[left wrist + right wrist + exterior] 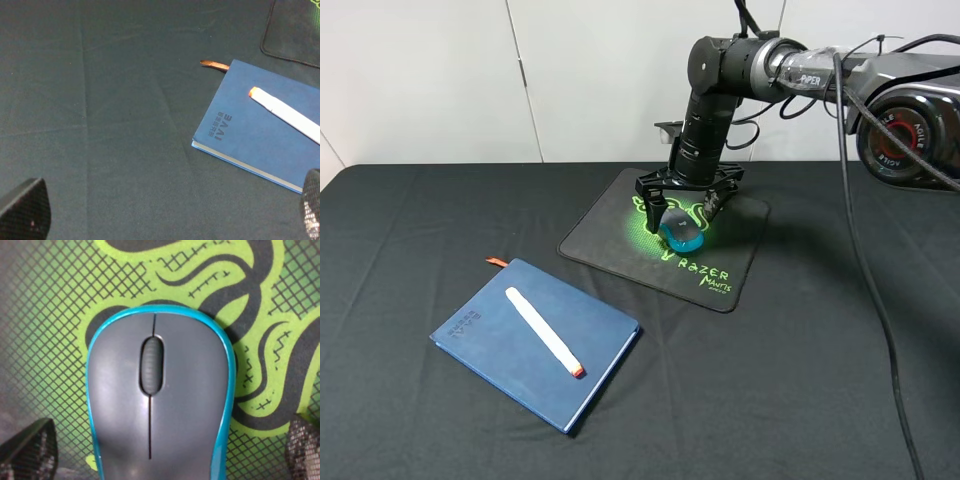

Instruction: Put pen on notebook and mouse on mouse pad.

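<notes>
The grey mouse [682,236] with blue sides lies on the black mouse pad [620,225], over its green logo. My right gripper [683,215] hangs just above it, open, one finger on each side. In the right wrist view the mouse [160,400] fills the frame on the mouse pad [50,315], and the right gripper [166,450] has both tips clear of its sides. The white pen [543,331] lies diagonally on the dark blue notebook [510,350]. The left wrist view shows the pen [287,112], the notebook [250,140] and my open, empty left gripper [168,207].
A black cloth [420,220] covers the table. The notebook's orange ribbon [496,261] sticks out at its far corner. The right arm and its cables [905,130] reach in from the upper right. The left arm is outside the exterior high view.
</notes>
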You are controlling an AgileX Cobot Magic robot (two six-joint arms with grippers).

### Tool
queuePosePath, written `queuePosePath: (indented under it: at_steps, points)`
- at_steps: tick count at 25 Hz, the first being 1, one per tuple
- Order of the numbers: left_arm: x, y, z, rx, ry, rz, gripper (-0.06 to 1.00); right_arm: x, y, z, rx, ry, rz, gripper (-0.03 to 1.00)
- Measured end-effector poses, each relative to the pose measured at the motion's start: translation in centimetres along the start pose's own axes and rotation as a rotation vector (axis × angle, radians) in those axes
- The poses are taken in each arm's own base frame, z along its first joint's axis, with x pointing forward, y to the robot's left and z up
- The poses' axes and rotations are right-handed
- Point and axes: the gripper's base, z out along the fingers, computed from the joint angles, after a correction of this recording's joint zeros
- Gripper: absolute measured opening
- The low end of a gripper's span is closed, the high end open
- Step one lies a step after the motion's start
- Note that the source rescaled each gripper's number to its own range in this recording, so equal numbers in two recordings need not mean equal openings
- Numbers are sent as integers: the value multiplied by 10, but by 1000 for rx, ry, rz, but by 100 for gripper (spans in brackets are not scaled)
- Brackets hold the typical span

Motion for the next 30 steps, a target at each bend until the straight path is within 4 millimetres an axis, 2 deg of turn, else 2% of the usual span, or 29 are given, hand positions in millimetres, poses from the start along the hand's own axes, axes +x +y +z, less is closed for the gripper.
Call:
queuePosePath:
  at_steps: [5, 13, 17, 23, 30]
  points:
    - [0, 0, 0, 0, 0, 0, 100, -3, 2, -10, -2, -28, -5, 100]
    - [0, 0, 0, 0, 0, 0, 100, -3, 10, -60, -3, -130, -23, 100]
    - [0, 0, 0, 0, 1, 0, 100, 4, 14, -89, -2, -174, -32, 100]
    - [0, 0, 0, 0, 1, 0, 100, 36, 19, -137, 11, -210, -41, 100]
    - [0, 0, 0, 0, 1, 0, 100, 96, 23, -189, 26, -239, -50, 100]
